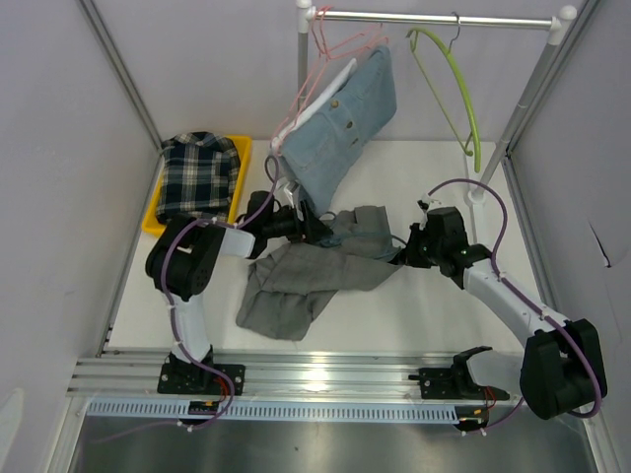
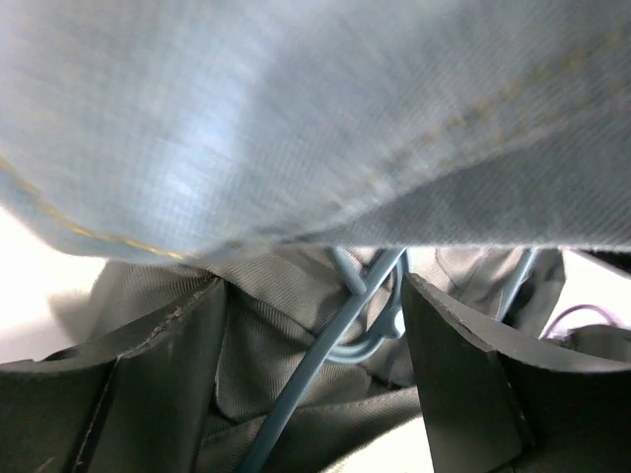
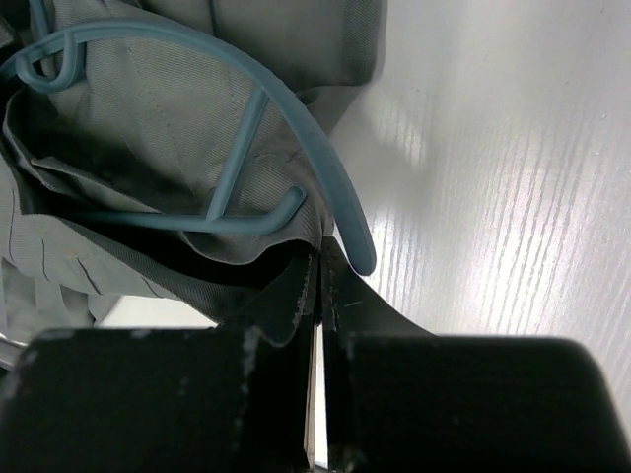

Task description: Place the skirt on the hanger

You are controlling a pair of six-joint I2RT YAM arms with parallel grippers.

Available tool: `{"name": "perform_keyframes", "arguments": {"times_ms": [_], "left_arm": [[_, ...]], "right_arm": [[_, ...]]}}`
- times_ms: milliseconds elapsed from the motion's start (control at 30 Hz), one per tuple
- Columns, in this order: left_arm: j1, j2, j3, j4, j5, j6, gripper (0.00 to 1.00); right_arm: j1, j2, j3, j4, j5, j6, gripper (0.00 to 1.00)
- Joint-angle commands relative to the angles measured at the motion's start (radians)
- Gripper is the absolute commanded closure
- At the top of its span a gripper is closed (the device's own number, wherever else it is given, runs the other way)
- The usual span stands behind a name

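I kept the right gripper (image 3: 317, 271) pinched shut on the skirt (image 3: 148, 128) hem at its 3 o'clock edge, anchoring the cloth over the hanger (image 3: 237, 153) mid-table. The left gripper (image 2: 311, 286) stood wide at 12 o'clock, straddling the hanger wire — free to regrip, I judged.

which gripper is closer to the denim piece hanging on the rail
Left. The left gripper sits open just under the lower hem of the denim piece; the right gripper is farther off to the right, shut on the edge of the gray skirt.
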Motion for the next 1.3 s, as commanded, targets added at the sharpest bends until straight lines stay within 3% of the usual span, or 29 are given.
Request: {"name": "perform_keyframes", "arguments": {"times_ms": [0, 167, 367, 633, 900, 1167, 1267], "left_arm": [[-0.015, 0.026, 0.009, 0.259, 0.045, -0.144, 0.26], [-0.048, 0.072, -0.031, 0.486, 0.034, -0.281, 0.31], [-0.124, 0.106, -0.008, 0.477, -0.002, -0.26, 0.34], [-0.209, 0.08, -0.103, 0.56, -0.108, -0.252, 0.39], [-0.235, 0.08, -0.33, 0.813, -0.176, -0.364, 0.6], [-0.272, 0.099, -0.441, 1.15, -0.202, -0.52, 0.82], [-0.272, 0.039, -0.485, 1.157, -0.205, -0.483, 0.93]], "right_arm": [[-0.009, -0.002, 0.002, 0.042, -0.012, -0.019, 1.0], [-0.01, 0.01, -0.007, 0.059, -0.019, -0.015, 1.0], [-0.01, 0.021, -0.013, 0.07, -0.022, -0.015, 1.0], [-0.01, 0.02, -0.033, 0.076, -0.03, -0.01, 1.0], [0.014, -0.003, -0.059, 0.071, -0.028, -0.001, 1.0], [0.072, -0.025, -0.092, 0.064, 0.004, 0.019, 1.0], [0.074, -0.026, -0.084, 0.051, 0.011, 0.018, 1.0]]}}
